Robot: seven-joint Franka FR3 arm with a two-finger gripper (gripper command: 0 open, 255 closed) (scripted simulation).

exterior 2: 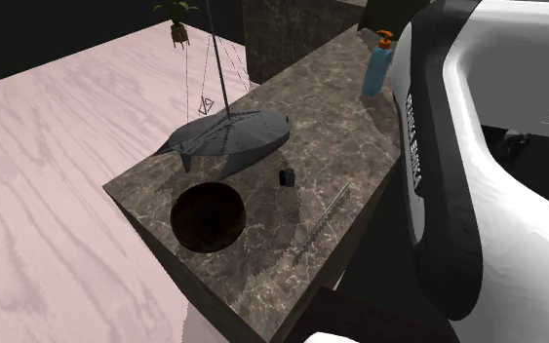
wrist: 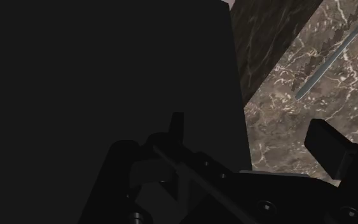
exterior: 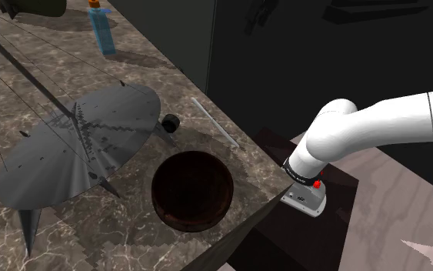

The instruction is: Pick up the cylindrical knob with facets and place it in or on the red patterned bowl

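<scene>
The knob is a small black faceted cylinder lying on the marble counter, just beyond the bowl; it also appears as the knob in the second exterior view. The bowl is round, dark reddish-brown and empty, near the counter's front edge, and is seen again as the bowl. My gripper is open, its two black fingers standing apart with nothing between them. The hand is out of the shoulder view, near the counter's edge by the rod, well away from knob and bowl.
A large grey disc-shaped object on thin struts stands beside the knob and bowl. A thin grey rod lies near the counter's edge, also the rod. A blue bottle stands at the far end. A dark cabinet rises beyond the counter.
</scene>
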